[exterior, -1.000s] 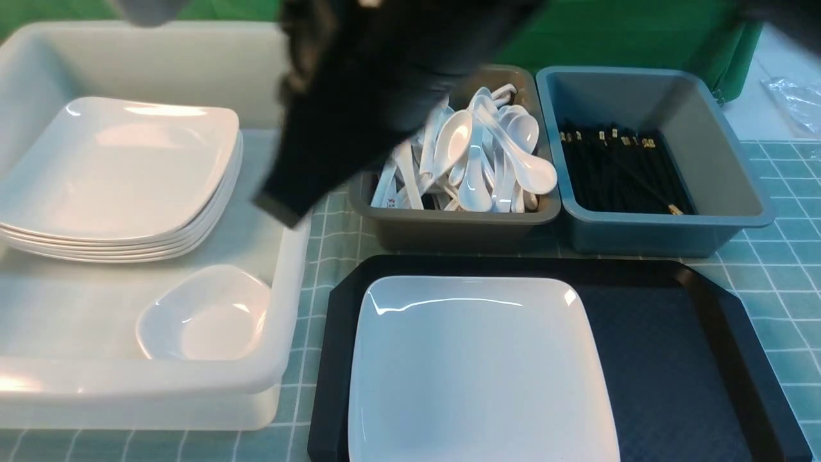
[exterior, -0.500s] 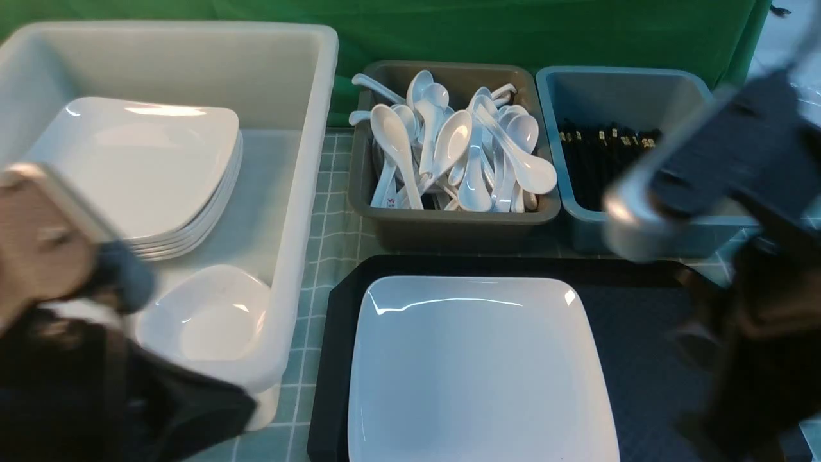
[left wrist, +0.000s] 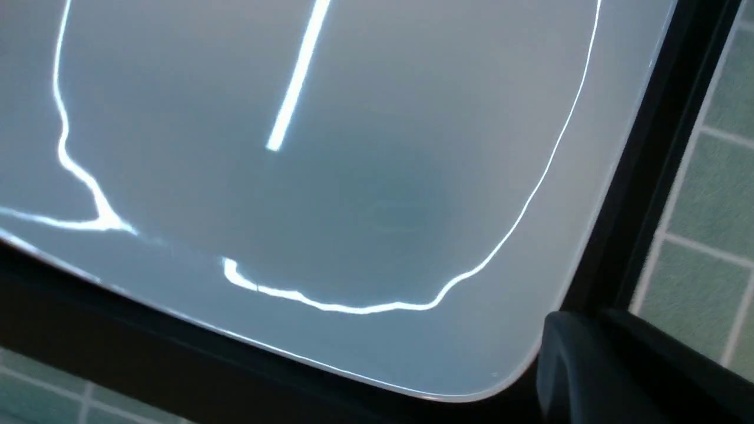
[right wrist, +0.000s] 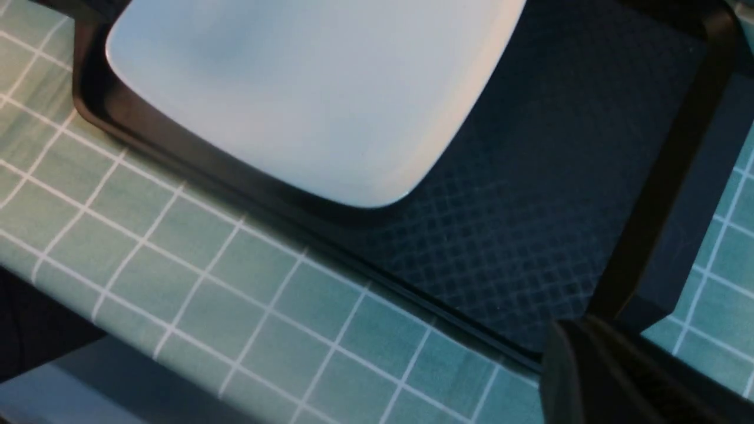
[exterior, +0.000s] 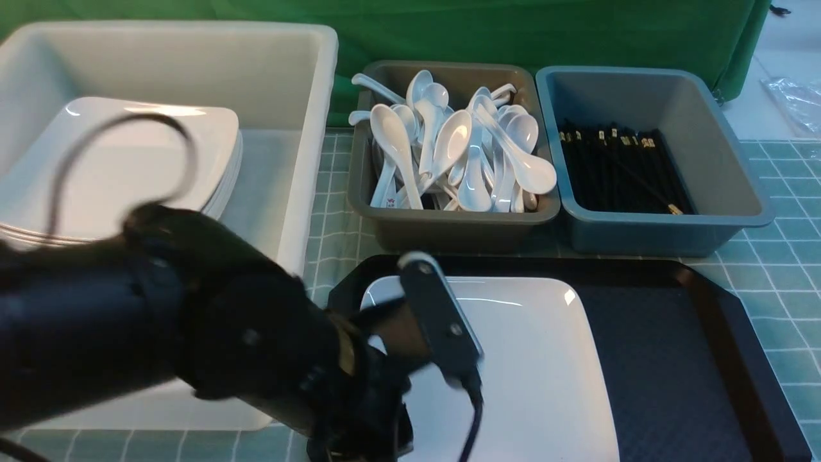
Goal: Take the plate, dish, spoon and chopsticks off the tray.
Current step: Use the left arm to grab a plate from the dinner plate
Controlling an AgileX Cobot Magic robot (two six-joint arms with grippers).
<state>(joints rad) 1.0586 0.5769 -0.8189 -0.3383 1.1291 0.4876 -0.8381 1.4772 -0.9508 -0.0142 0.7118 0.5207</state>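
Note:
The white square plate point(exterior: 532, 359) lies on the left half of the black tray point(exterior: 660, 359); nothing else is on the tray. My left arm point(exterior: 192, 314) reaches across the near left, covering the plate's left edge. In the left wrist view my left gripper point(left wrist: 574, 321) is shut and empty, over the tray rim point(left wrist: 636, 176) beside a corner of the plate point(left wrist: 353, 147). My right gripper point(right wrist: 574, 327) is shut and empty, at the tray's edge point(right wrist: 412, 288) by the tablecloth, apart from the plate point(right wrist: 306, 82). The dish is hidden behind my left arm. Spoons point(exterior: 449, 154) and chopsticks point(exterior: 616, 167) lie in bins.
A large white bin point(exterior: 308, 128) at the left holds a stack of white plates point(exterior: 128, 160). A grey bin point(exterior: 455, 221) and a blue bin point(exterior: 667, 231) stand side by side behind the tray. A green checked cloth point(exterior: 782, 256) covers the table.
My left arm has swung from the far left in over the plate's left side. My right arm, half a second ago at the right, has left the front view.

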